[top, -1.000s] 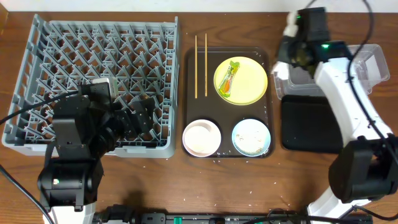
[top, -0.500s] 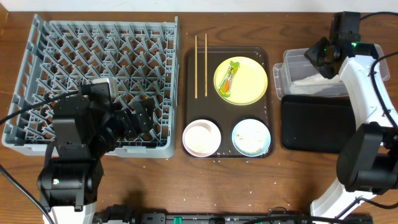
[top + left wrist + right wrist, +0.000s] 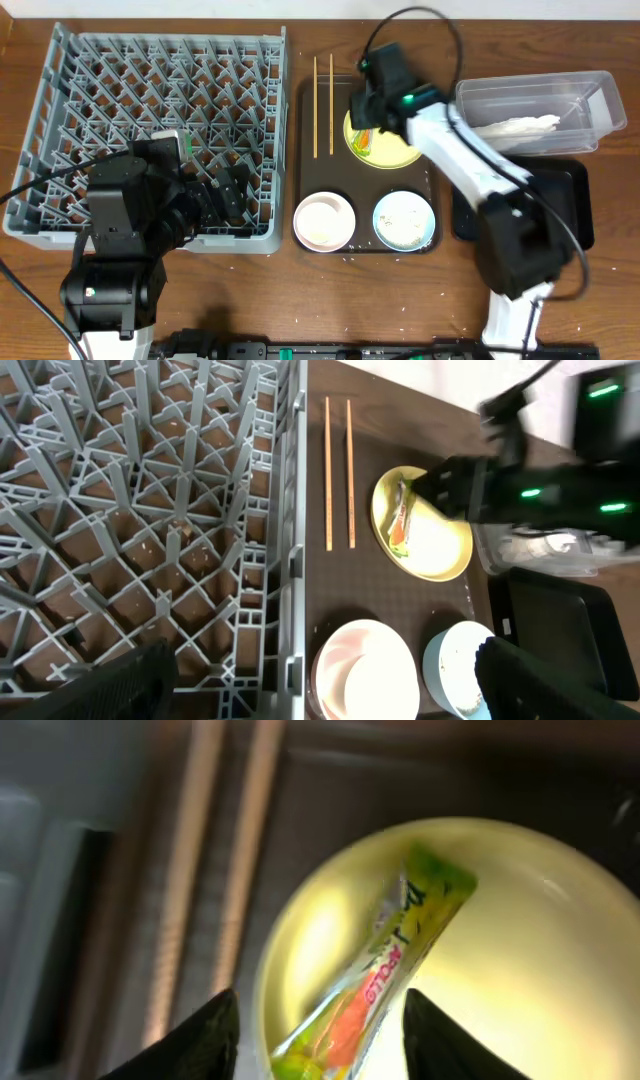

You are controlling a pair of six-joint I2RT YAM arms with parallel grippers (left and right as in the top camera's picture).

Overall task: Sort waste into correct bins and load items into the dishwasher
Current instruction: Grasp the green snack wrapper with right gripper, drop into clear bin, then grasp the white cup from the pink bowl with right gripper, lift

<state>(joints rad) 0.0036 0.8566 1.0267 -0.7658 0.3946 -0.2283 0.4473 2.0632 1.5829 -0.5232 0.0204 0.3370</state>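
Yellow plate (image 3: 530,950) sits in the upper middle of the top view, on the brown tray (image 3: 345,180). A green-yellow wrapper (image 3: 390,970) lies on it. The right pincer (image 3: 322,1038) hangs over the wrapper, half open, a finger on each side. The white napkin (image 3: 515,127) lies in the clear tub (image 3: 530,92) at the upper right. The left pincer (image 3: 226,193) is spread wide, over the grey rack (image 3: 150,90) on the left.

The wrapper (image 3: 385,975) bears red lettering, seemingly "APOLLO"
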